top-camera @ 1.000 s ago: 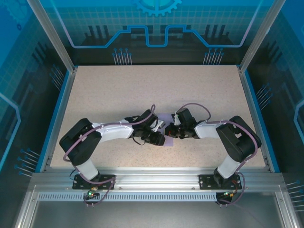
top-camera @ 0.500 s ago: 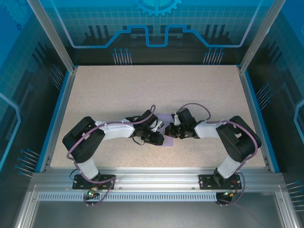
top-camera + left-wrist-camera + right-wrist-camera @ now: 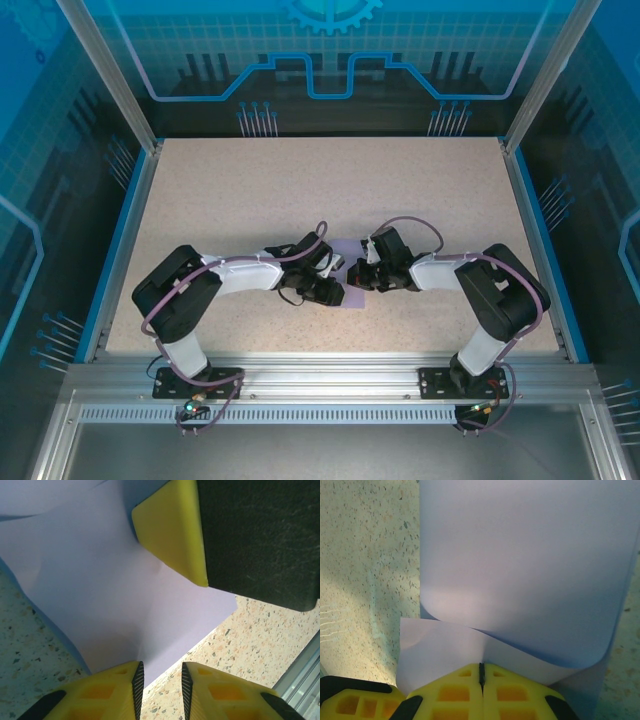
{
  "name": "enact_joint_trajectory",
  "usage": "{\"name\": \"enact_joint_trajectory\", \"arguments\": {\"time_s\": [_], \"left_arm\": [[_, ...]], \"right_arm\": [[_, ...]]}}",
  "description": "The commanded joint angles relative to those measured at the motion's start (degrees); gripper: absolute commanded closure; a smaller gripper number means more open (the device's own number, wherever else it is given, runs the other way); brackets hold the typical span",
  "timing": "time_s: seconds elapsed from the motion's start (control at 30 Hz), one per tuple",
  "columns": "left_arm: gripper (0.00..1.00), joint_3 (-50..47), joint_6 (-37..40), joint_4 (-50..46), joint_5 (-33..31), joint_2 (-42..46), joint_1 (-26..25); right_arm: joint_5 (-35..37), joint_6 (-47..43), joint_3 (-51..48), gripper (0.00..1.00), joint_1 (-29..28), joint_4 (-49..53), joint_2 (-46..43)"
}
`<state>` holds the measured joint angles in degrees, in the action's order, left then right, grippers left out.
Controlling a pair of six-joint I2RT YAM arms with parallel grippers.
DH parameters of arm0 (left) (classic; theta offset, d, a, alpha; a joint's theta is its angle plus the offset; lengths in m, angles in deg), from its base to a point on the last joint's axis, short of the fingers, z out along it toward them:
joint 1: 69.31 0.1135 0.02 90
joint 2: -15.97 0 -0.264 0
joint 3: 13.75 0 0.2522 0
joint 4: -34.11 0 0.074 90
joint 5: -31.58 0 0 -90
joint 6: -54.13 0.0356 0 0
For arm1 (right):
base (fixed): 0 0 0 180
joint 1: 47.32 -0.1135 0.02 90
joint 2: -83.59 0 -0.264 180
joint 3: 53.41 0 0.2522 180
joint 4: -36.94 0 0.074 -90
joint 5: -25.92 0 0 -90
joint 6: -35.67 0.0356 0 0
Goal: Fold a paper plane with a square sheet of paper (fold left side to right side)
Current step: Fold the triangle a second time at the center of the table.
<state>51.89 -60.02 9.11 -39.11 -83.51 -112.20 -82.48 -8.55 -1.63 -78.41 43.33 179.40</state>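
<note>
Sheet of thin lavender-purple square paper [image 3: 353, 297] at the middle of the speckled beige tabletop [image 3: 300, 190], between the two arm tips that meet there in the top view. Left gripper [image 3: 335, 290] lies just left of the sheet and right gripper [image 3: 357, 277] just right of it.

Left wrist view: the left gripper [image 3: 159, 687] at the lower edge has its yellow jaws slightly apart, with bare table and the paper's edge showing in the gap. The paper [image 3: 125, 595] fills the centre, and the right gripper's yellow fingertip [image 3: 172, 535] rests on it at the upper right.

Right wrist view: the right gripper [image 3: 481, 672] has its jaws pressed together, tips touching the paper [image 3: 520, 555]. The sheet curls over itself just above the jaws. Whether a layer is pinched cannot be told.
</note>
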Motion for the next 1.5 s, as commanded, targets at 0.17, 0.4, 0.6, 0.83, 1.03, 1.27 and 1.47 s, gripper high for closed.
{"name": "enact_joint_trajectory", "arguments": {"time_s": [0.17, 0.4, 0.6, 0.83, 1.03, 1.27, 1.47], "left_arm": [[0.70, -1.88, -2.18, -2.19, -0.06, -0.76, 0.51], [0.70, -4.50, -3.93, -2.07, -0.02, 0.27, 0.46], [0.70, -7.45, -5.16, -2.29, -1.12, 3.31, 0.46], [0.71, -10.74, -6.70, -2.07, -0.74, 7.06, 0.55], [0.71, -8.84, -6.28, -3.14, 0.11, 12.12, 1.14], [0.71, -3.35, -4.38, -2.33, 2.89, 8.41, 1.21], [0.74, 0.18, -2.72, -1.41, 3.01, 2.60, 1.16]], "right_arm": [[3.32, -1.64, -0.41, 0.95, 0.42, 8.50, 1.11], [3.57, -1.95, -0.28, 0.95, 0.66, 9.26, 1.04], [3.59, -2.09, 0.03, 0.95, 0.76, 9.49, 1.05], [3.45, -2.12, 0.04, 0.95, 0.78, 9.57, 1.16], [3.26, -2.22, 0.21, 0.95, 0.79, 9.58, 1.29], [2.92, -2.14, 0.47, 0.95, 0.68, 9.53, 1.53], [2.75, -2.10, 0.51, 0.95, 0.65, 9.51, 1.42]]}}
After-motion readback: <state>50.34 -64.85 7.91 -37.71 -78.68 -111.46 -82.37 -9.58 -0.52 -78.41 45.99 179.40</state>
